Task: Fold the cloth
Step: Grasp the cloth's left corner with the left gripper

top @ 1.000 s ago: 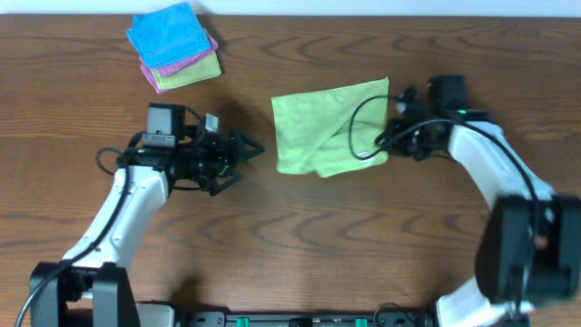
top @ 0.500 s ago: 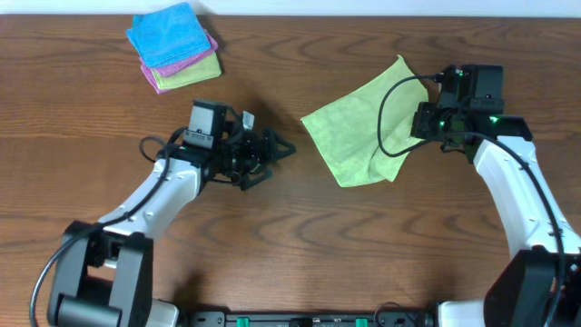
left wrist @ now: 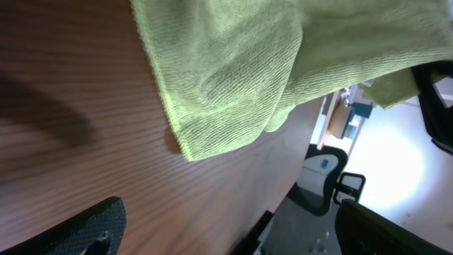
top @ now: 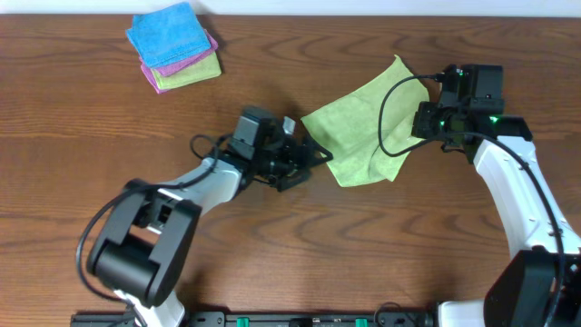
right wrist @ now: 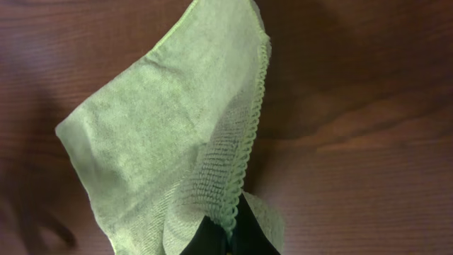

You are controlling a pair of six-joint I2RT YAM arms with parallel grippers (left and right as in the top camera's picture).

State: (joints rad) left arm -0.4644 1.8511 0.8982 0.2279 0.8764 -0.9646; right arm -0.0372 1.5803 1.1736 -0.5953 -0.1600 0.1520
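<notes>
Wooden counter [top: 363, 245] carries the cloth [top: 354, 136]; right gripper [right wrist: 225, 237] pinches its edge, left gripper [top: 316, 156] spread beside its corner

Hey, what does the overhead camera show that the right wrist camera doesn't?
Only overhead: the open left claw at the edge of the cloth, and a stack of folded cloths near the far corner of the table. Only right wrist: a close look at the cloth's stitched hem pinched in the shut right claw. Both: the lime-green cloth over the wooden table.
</notes>
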